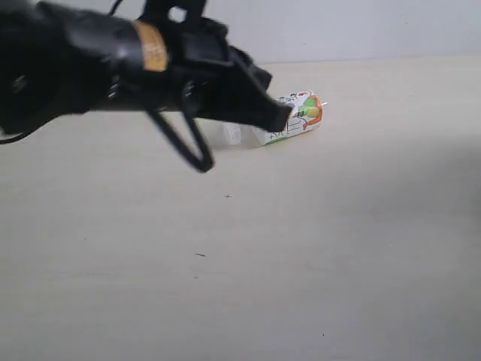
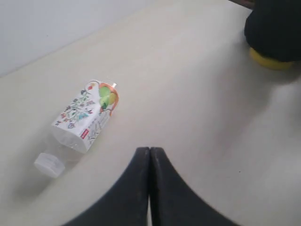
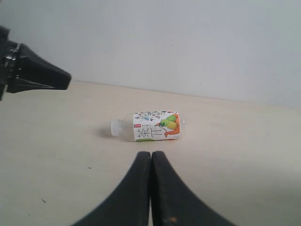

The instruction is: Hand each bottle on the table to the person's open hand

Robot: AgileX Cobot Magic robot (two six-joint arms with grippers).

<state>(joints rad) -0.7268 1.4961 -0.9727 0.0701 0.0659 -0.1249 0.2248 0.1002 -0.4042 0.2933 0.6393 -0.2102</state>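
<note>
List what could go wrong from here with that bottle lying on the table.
1. The bottle lies on its side, so a nudge could roll or slide it away.
2. The left gripper and right gripper are shut; descending like that would push, not grasp.
3. No open hand is in view, so a handover may have no receiver.

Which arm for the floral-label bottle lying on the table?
Left, likely. The left gripper, shut, hangs well above and away from the clear plastic bottle with white floral label; the right gripper, also shut, sits farther back. Jaws must open first.
</note>
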